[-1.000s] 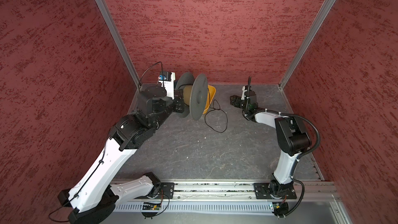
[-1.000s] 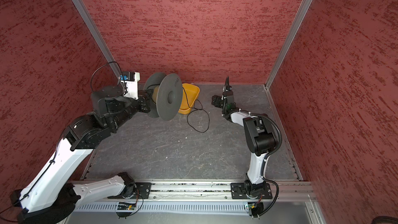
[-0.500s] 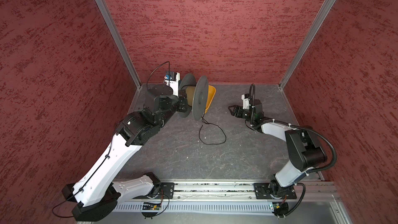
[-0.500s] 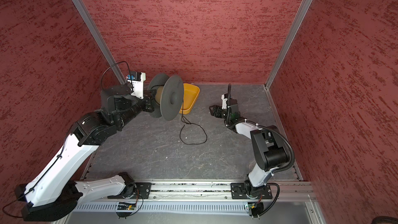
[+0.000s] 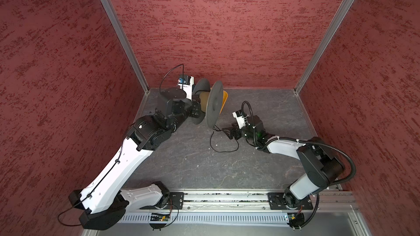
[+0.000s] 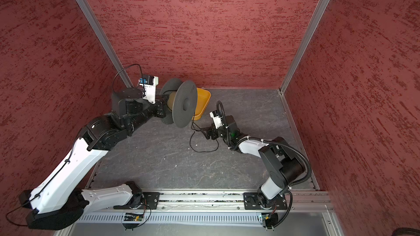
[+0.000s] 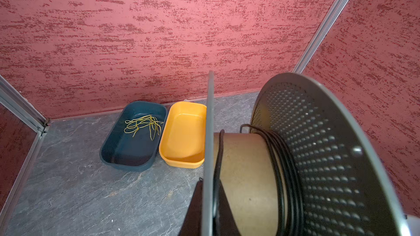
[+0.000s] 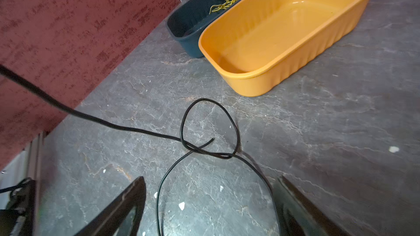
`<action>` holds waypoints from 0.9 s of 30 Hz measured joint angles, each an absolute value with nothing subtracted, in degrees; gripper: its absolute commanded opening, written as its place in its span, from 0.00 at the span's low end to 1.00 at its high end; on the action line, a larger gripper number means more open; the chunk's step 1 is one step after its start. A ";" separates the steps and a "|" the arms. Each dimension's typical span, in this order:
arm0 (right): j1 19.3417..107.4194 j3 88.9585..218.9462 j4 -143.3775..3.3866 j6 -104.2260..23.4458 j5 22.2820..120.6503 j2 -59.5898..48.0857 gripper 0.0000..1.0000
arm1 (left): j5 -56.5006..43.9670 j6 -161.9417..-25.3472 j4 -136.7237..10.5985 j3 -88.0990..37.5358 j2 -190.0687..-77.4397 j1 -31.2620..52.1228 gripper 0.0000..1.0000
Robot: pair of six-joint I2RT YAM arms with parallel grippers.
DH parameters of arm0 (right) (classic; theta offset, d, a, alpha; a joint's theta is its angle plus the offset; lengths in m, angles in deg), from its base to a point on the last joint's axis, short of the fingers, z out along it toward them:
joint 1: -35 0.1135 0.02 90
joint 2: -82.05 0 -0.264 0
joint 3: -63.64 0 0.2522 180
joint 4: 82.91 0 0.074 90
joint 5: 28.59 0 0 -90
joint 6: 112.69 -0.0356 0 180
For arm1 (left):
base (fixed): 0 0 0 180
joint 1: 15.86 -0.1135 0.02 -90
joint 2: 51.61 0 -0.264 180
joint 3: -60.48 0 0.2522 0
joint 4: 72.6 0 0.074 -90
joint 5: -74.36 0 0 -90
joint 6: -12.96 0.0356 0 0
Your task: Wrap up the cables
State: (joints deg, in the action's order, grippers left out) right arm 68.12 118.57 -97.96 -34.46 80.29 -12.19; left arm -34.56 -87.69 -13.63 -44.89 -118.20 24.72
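cable (image 8: 220, 155) between parted right jaws

The cables (image 8: 202, 99) looked smooth and rubbery. The spool (image 7: 329, 166) had matt flanges; the orange tray (image 8: 256, 86) was glossy plastic.

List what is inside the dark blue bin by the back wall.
A tangle of yellow-green strands lies on the floor of the dark blue bin; the left wrist view shows nothing else there. In both top views the spool hides it.
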 measured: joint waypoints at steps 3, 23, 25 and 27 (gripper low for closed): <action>70.20 118.61 -101.64 -32.38 78.49 -15.09 0.83 | -34.01 -87.69 -13.61 -45.00 -118.37 24.72 0.00; 76.10 125.01 -109.00 -29.08 68.44 -28.21 0.19 | -33.40 -88.20 -13.43 -45.66 -118.31 22.66 0.00; 76.34 124.58 -109.31 -28.73 68.11 -27.88 0.12 | -33.35 -88.20 -13.41 -45.66 -118.33 22.03 0.00; 76.43 123.03 -109.61 -28.38 67.78 -26.68 0.09 | -33.77 -88.22 -13.37 -45.83 -118.40 21.42 0.00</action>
